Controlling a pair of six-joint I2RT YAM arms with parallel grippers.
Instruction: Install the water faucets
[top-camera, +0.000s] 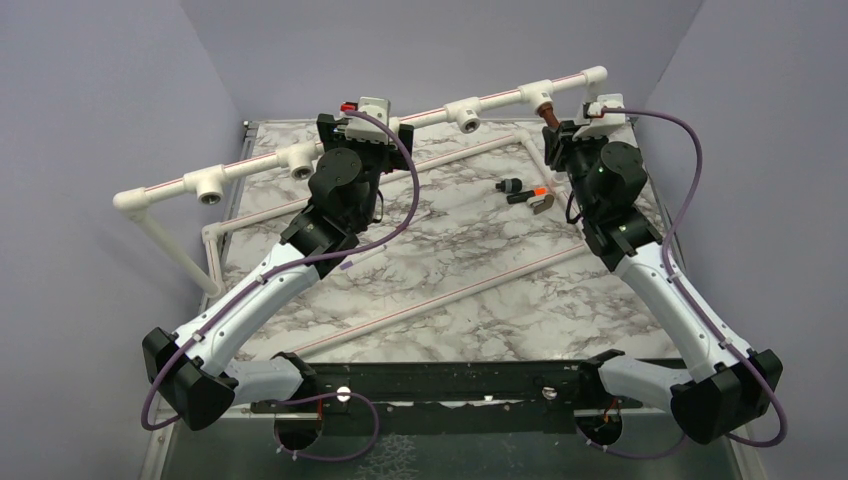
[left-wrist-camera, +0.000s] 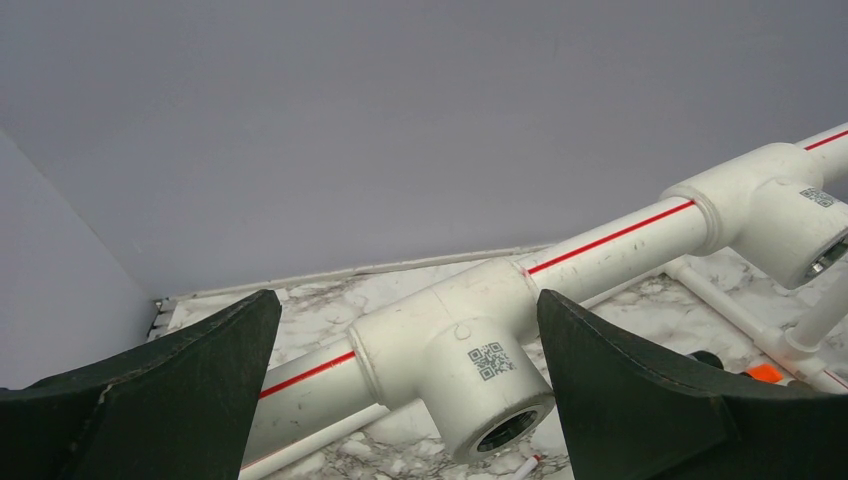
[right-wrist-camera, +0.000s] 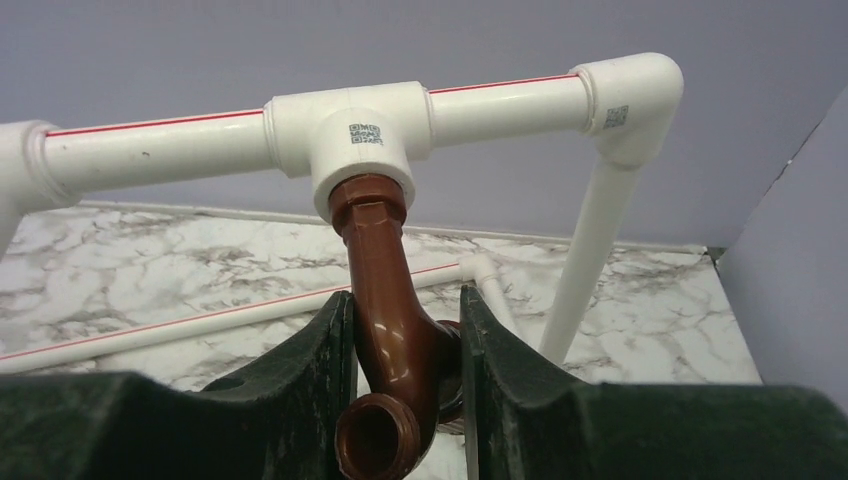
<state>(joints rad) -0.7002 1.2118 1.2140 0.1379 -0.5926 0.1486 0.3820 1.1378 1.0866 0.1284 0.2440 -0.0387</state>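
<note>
A reddish-brown faucet sits with its upper end in a white tee fitting of the raised pipe; it shows from above as a brown stub. My right gripper is shut on the faucet's bent body, its open threaded mouth facing the camera. My left gripper is open, its fingers wide either side of an empty tee fitting with a QR mark, not touching it. From above the left gripper is at the pipe's middle.
The white pipe frame with a red stripe runs diagonally across the marble table, with more empty tees. Small black and orange parts lie on the table near the right arm. Grey walls close the back and sides.
</note>
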